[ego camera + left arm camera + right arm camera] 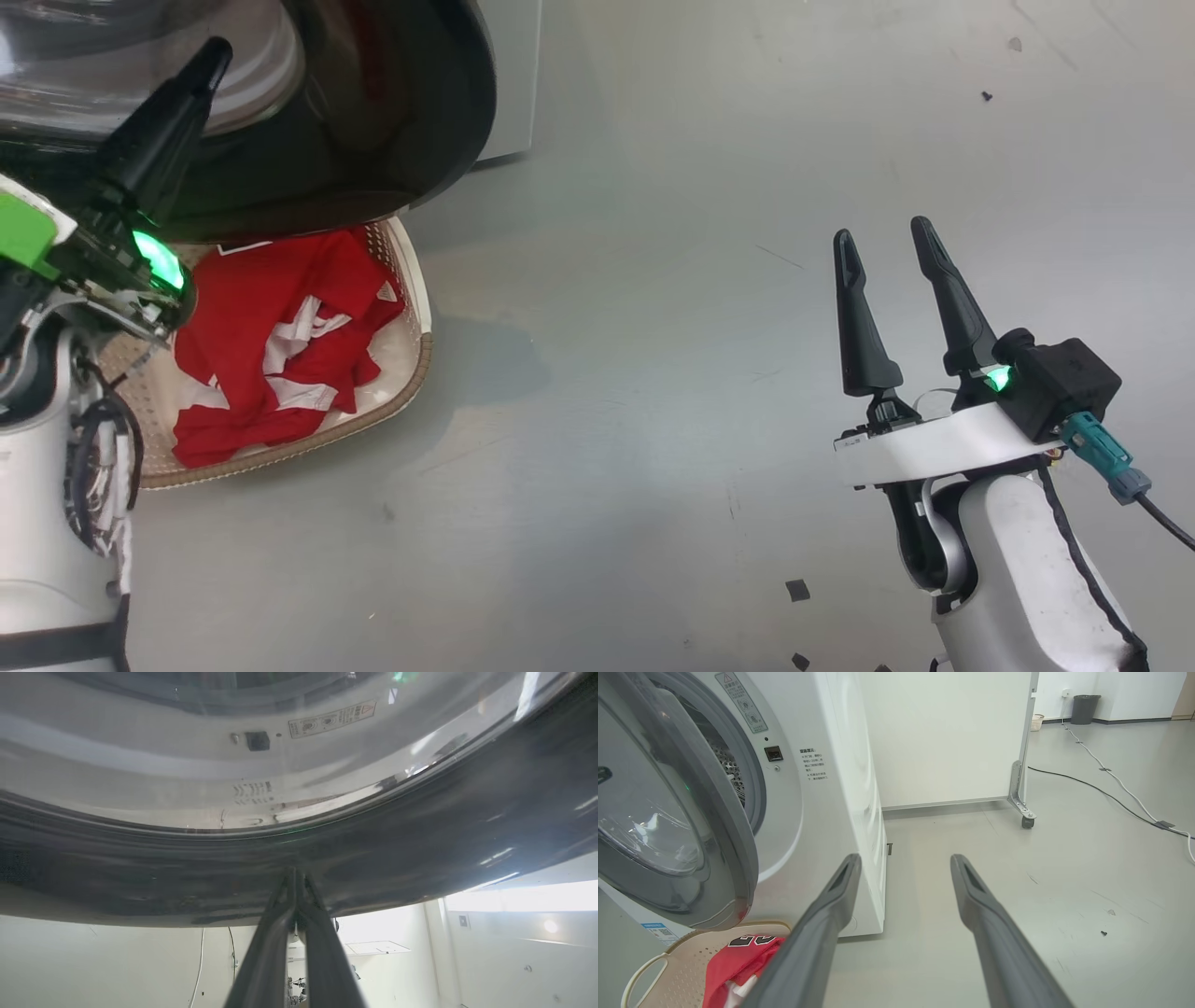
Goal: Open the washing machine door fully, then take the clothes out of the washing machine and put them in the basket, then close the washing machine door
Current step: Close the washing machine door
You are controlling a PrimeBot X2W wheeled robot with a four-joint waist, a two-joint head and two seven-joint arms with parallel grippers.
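A smooth grey floor (653, 373) fills a white-walled room. The white washing machine (831, 788) stands with its round door (392, 140) swung open. Under the door, a cream basket (415, 355) holds red clothes (252, 299). The left gripper (219, 49), fingers pressed together, meets the door's black rim. The right gripper (883, 231) hangs spread wide and empty over the floor.

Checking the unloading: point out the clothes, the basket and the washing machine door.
clothes (271, 308), head view, red fabric's middle.
basket (425, 355), head view, brown rim.
washing machine door (401, 131), head view, glossy black rim.
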